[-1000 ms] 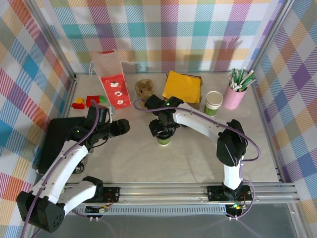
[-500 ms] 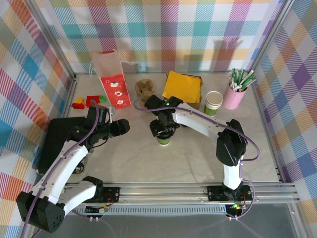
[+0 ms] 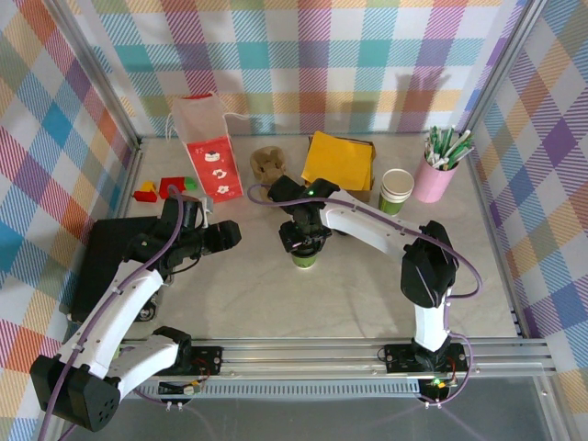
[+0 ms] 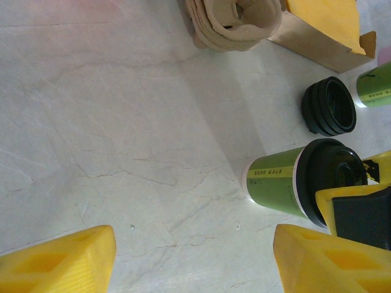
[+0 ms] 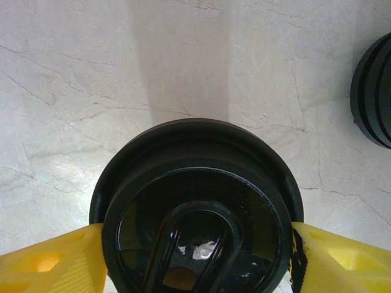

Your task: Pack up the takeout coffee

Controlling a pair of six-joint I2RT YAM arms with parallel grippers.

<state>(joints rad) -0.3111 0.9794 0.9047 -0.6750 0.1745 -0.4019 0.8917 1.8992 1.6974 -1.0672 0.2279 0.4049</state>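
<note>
One takeout coffee [image 3: 304, 260] stood upright near the middle of the table [image 3: 349, 299]: a small green paper cup with a yellow-green printed band and a white rim, capped by one glossy black round lid [image 5: 195, 207] with a raised drinking spout.

Elsewhere there were:
- one stack of spare green cups [image 3: 397, 189]
- one pink cup of green-and-white straws [image 3: 434, 176] just right of that stack
- one short stack of loose black lids [image 4: 330, 106], their number unclear
- one pile of brown pulp carriers [image 3: 267, 163]
- one yellow napkin pile [image 3: 340, 158] lying on something brown
- one white-and-red paper bag [image 3: 207, 147] at the far left
- a few coloured blocks [image 3: 165, 188]

The right gripper [image 3: 306, 241] hung directly over the coffee. In the right wrist view its yellow fingers [image 5: 52, 259] pressed against opposite sides of the lid, clamped on it.

The left gripper [image 3: 225, 236] sat to the left of the coffee and apart from it, at about the same depth. Its jaws were spread wide with nothing between them, and the cup showed beyond its right fingertip [image 4: 333, 262] in the left wrist view.

The loose lids lay just beyond the coffee, to its right.
</note>
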